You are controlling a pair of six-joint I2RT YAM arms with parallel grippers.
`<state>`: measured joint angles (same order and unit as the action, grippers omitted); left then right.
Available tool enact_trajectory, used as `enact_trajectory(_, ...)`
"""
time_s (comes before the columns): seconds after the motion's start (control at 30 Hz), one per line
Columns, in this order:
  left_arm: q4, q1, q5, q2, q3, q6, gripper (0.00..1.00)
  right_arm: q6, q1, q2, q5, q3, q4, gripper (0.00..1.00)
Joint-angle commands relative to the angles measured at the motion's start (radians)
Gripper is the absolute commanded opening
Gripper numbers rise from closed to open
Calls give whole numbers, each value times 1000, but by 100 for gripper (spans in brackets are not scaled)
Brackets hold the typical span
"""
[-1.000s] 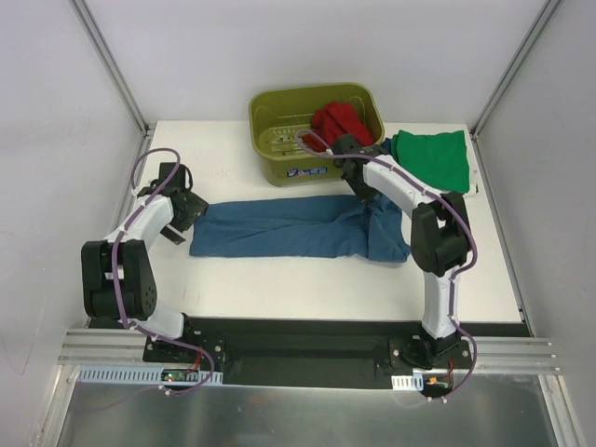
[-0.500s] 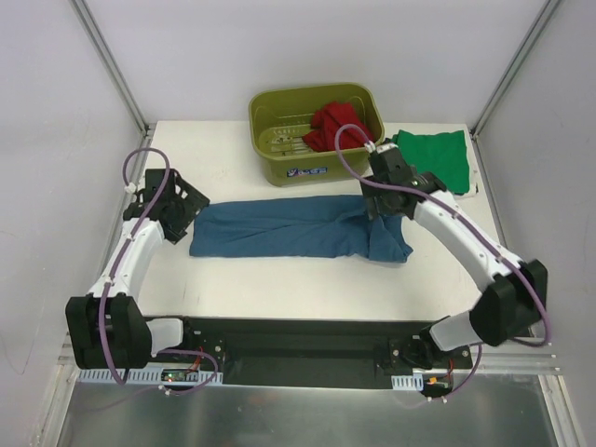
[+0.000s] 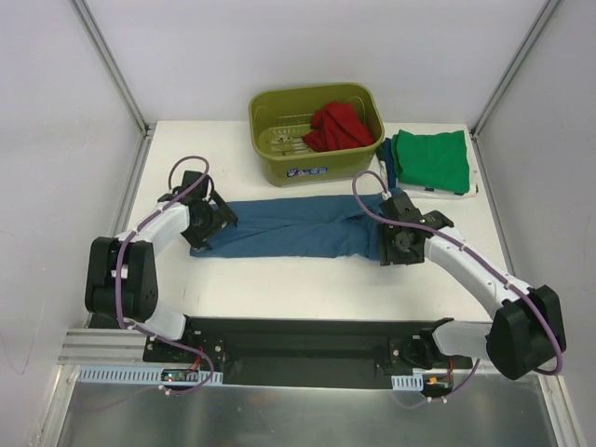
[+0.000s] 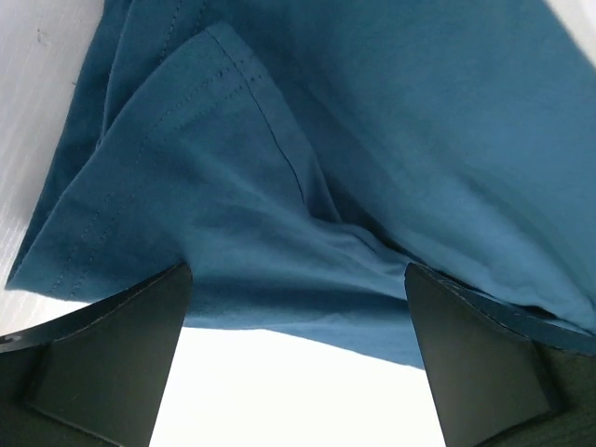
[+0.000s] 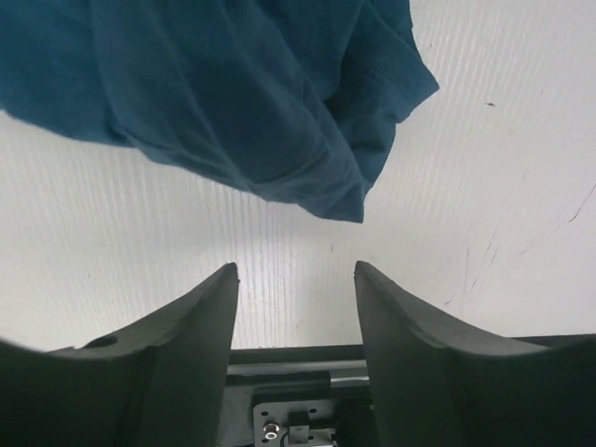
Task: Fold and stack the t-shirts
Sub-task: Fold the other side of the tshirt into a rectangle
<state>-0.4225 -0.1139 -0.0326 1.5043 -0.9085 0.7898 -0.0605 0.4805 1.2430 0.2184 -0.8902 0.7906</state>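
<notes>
Here's the teal-blue shirt [image 3: 289,228], laid in a long band across the middle of the table [image 3: 279,279], with one arm at each end; the left gripper [image 4: 296,298] sits at its left end, fingers spread wide, a sleeve and hem lying in the gap, nothing pinched; whether the tips touch the cloth, I can't tell; the right gripper [image 5: 296,272] is at the right end, fingers parted too, only bare table between them and the shirt's corner just ahead; from above, the left gripper's fingers show over the shirt's left end; the green shirt [image 3: 430,160] lies folded at the far right; the red shirt [image 3: 337,126] is bunched in the tub [image 3: 317,170], its shape hard to read.
</notes>
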Motion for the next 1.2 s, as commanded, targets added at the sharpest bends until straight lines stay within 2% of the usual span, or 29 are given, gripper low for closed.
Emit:
enact_trajectory(0.0,10,5,28,43,-41,-32,99,-25,-42,73,21,-22,-21,52)
enact_trajectory(0.2,10,25,76,71,-33,-32,99,4,-82,190,50,-64,-24,44)
enact_trajectory(0.3,8,40,88,71,-30,-37,99,8,-92,226,75,-81,-27,35)
enact_trajectory(0.43,8,54,109,74,-30,-40,99,37,-103,236,53,-102,-34,11)
enact_trajectory(0.53,8,69,138,77,-27,-37,99,34,-111,237,93,-131,22,2)
enact_trajectory(0.77,7,95,132,112,-43,-41,99,4,-126,242,346,-225,264,1)
enact_trajectory(1.0,7,97,109,135,-50,-52,100,53,-128,288,397,-285,309,8)
enact_trajectory(1.17,5,99,123,129,-41,-57,99,76,-137,351,415,-257,283,8)
